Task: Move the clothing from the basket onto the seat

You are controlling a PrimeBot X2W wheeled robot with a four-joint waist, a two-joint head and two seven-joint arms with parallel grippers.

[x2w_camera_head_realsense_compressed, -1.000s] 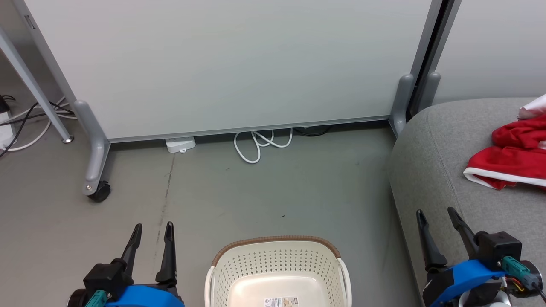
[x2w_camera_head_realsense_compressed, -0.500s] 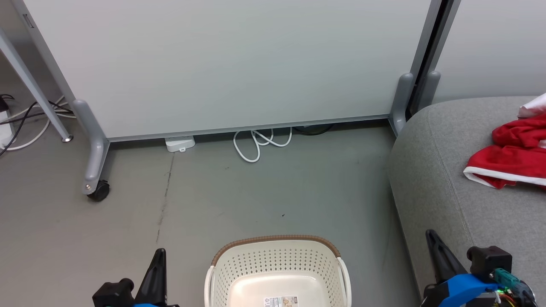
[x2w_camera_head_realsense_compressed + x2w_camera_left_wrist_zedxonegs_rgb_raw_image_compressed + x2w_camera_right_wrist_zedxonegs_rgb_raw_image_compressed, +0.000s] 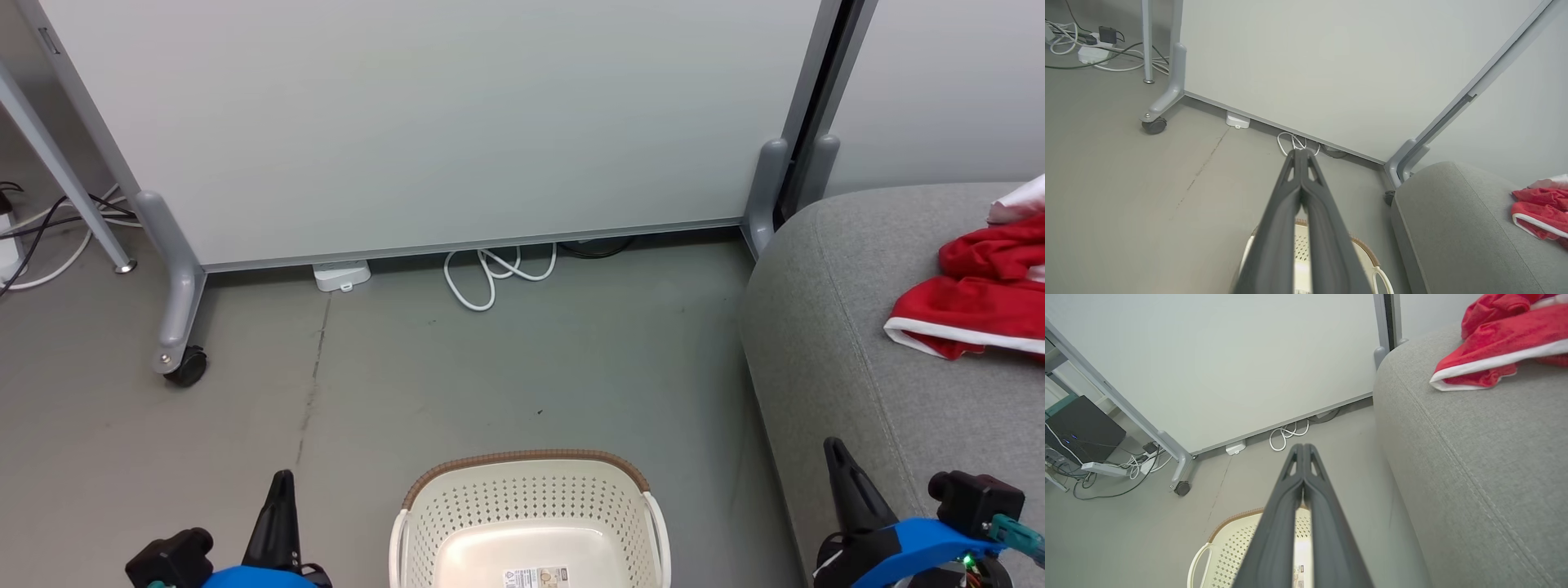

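- Resting on the seat [image 3: 841,343]: the clothing [image 3: 971,298]; the basket [image 3: 526,456] shows a bare floor.
- Left gripper [image 3: 282,482], right gripper [image 3: 833,447]: fingers pressed together, empty, since the transfer looks complete.

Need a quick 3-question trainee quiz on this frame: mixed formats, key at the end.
1. Where does the red clothing lie? A) on the grey seat B) on the floor C) on the cables
2. True or false: the left claw grips the rim of the basket.
3. Fill in: the right claw has its jaws ____.

Key: 1 A; 2 false, it is shut on nothing beside the basket; 3 shut.
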